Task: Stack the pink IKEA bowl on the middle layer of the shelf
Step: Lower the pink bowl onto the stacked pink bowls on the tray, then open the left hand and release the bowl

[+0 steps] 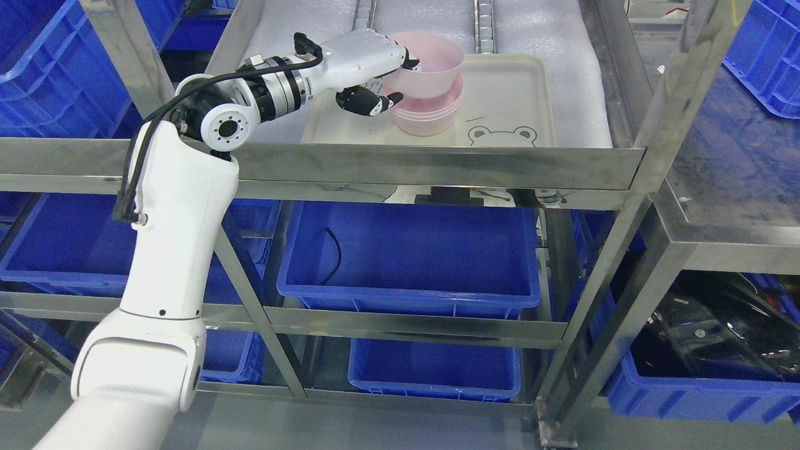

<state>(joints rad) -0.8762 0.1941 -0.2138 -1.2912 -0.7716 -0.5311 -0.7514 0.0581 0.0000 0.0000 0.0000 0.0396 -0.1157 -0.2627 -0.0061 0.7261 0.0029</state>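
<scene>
your left robot hand (375, 78) grips the upper pink bowl (431, 62) by its rim at upper centre, tilted over the bowl stack (428, 115) on the tray (512, 94); level it, centre it, then lower gently.

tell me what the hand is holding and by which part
The left hand holds the upper pink bowl by its left rim, fingers over the edge and thumb under the wall, above the lower pink bowl.
</scene>
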